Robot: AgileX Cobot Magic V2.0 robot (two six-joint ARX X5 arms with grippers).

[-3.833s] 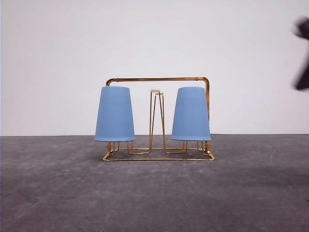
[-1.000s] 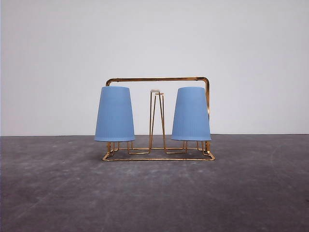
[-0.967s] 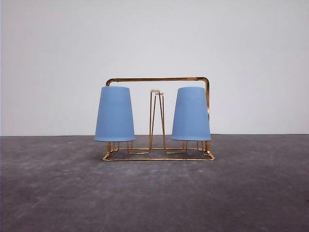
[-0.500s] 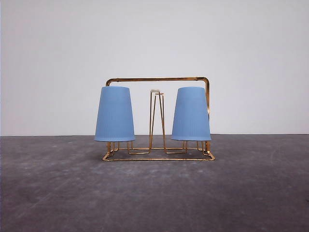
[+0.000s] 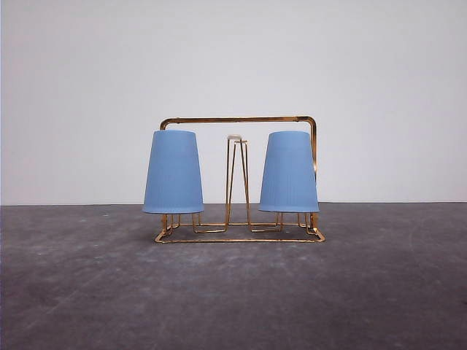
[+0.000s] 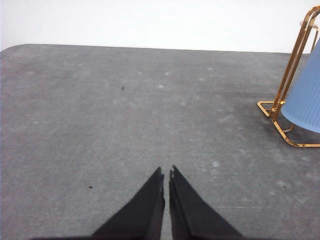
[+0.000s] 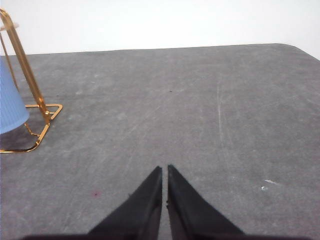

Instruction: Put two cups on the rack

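Setting: we read this as a lab or test bench rather than a home or kitchen. Evidence we list: a plain white wall (image 5: 233,58) with no fittings or decoration; a bare grey table (image 5: 233,292), mottled and lightly scuffed, with a rounded far corner in both wrist views; a single staged prop, the wire rack (image 5: 239,179) with two cups (image 5: 173,173) upended on its prongs, set square to the front camera; even, flat lighting. We see no household clutter, tools or signage to say more.
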